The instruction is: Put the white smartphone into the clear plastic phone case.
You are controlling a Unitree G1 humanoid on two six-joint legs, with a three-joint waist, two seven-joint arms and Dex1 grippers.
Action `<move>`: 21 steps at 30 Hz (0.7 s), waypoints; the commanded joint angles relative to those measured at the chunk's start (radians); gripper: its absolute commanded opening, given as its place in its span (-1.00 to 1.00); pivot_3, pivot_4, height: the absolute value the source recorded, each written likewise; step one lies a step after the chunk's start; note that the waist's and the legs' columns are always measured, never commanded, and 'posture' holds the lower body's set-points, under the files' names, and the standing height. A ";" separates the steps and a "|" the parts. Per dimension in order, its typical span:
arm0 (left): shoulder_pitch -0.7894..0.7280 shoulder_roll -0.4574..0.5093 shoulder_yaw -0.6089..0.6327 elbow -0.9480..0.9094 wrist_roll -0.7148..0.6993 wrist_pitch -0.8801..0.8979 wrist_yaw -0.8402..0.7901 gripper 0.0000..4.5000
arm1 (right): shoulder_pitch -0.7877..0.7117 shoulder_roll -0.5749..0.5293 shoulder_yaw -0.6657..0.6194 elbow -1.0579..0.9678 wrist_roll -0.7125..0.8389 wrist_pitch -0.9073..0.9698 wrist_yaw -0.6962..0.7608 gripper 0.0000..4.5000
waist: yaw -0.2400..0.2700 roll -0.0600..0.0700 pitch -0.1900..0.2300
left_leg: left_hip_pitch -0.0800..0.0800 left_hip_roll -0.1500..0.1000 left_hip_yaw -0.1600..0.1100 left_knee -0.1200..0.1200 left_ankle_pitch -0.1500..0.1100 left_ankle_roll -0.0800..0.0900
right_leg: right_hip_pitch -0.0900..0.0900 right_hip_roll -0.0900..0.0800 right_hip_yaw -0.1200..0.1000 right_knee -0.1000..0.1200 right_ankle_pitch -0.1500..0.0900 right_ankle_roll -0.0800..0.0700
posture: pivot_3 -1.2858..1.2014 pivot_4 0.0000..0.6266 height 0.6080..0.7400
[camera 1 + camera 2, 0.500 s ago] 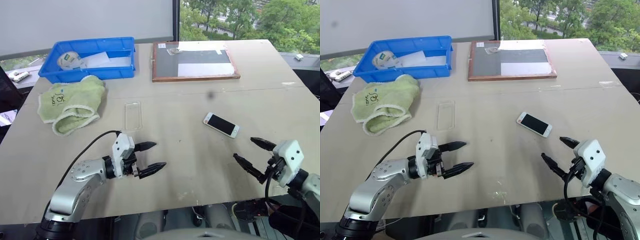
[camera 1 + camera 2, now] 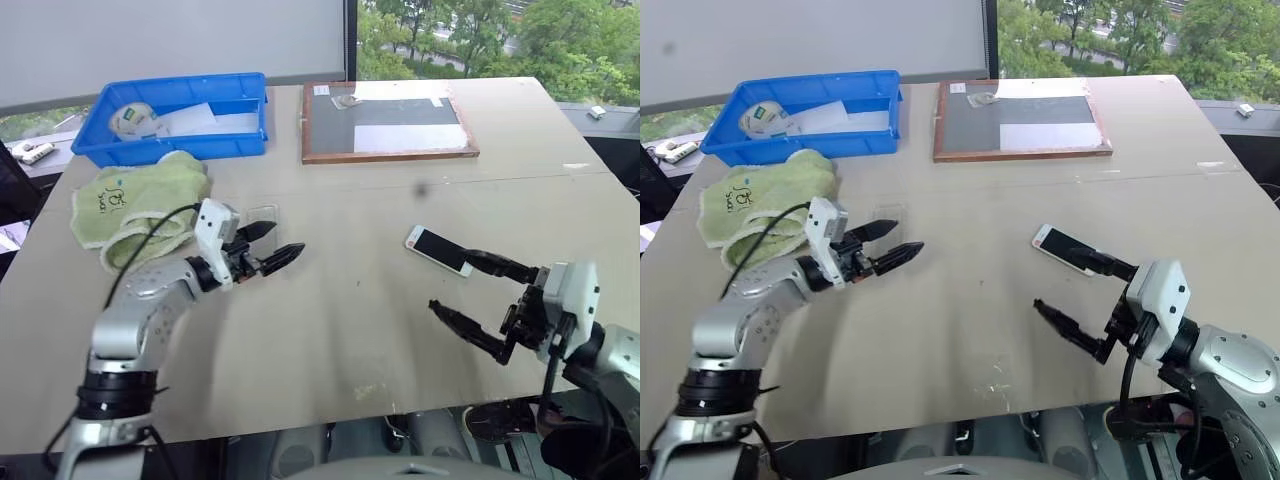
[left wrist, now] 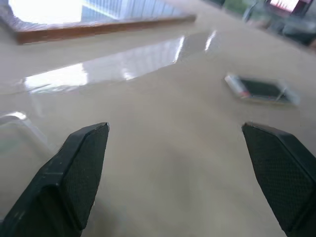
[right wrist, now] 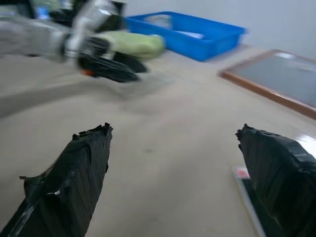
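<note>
In the head view my left gripper (image 2: 268, 244), jaws spread and empty, has moved up to centre-left, over the clear plastic phone case (image 2: 264, 213); my right gripper (image 2: 478, 299), also wide open, has closed in beside the white smartphone (image 2: 440, 249), right of centre. The left wrist view shows the case edge at left and the phone upper right. Neither pickup looks imminent.

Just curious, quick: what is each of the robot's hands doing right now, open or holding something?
Left hand: open, holding nothing, by the clear plastic phone case.
Right hand: open, holding nothing, beside the white smartphone.
</note>
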 commanded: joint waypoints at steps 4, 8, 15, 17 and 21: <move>-0.322 0.206 -0.135 0.488 0.196 -0.355 -0.482 1.00 | -0.039 -0.079 0.017 -0.016 -0.006 -0.021 0.060 0.98 | 0.008 -0.001 0.001 | -0.001 0.000 0.001 0.001 0.000 0.000 | 0.000 0.000 -0.004 0.000 0.000 -0.001 | 0.03 -0.52 1.00; -0.527 0.212 -0.227 0.797 0.343 -0.551 -0.623 1.00 | -0.037 -0.084 0.022 -0.022 -0.014 -0.025 0.058 0.98 | 0.018 -0.001 0.000 | -0.001 -0.001 0.000 0.001 0.000 0.000 | 0.000 -0.002 -0.003 0.000 0.000 -0.001 | 0.03 -0.52 1.00; -0.738 0.182 -0.352 1.143 0.544 -0.825 -0.745 1.00 | 0.019 -0.073 0.006 -0.048 -0.049 -0.035 0.026 0.98 | 0.024 -0.005 -0.001 | -0.014 -0.001 0.003 0.003 -0.001 0.002 | -0.009 -0.001 -0.004 -0.001 0.003 0.004 | 0.03 -0.52 1.00; -0.765 0.182 -0.382 1.193 0.576 -0.873 -0.761 1.00 | 0.038 -0.069 0.000 -0.059 -0.052 -0.039 0.015 0.98 | 0.024 -0.005 -0.001 | -0.017 -0.001 0.002 0.004 -0.001 0.002 | -0.011 0.000 -0.005 0.000 0.003 0.004 | 0.03 -0.52 1.00; -0.771 0.144 -0.401 1.244 0.621 -0.960 -0.745 1.00 | 0.060 -0.059 0.010 -0.074 -0.069 -0.045 -0.006 0.98 | 0.023 -0.005 -0.001 | -0.016 -0.001 0.003 0.004 -0.001 0.002 | -0.010 -0.001 -0.004 0.000 0.003 0.004 | 0.03 -0.52 1.00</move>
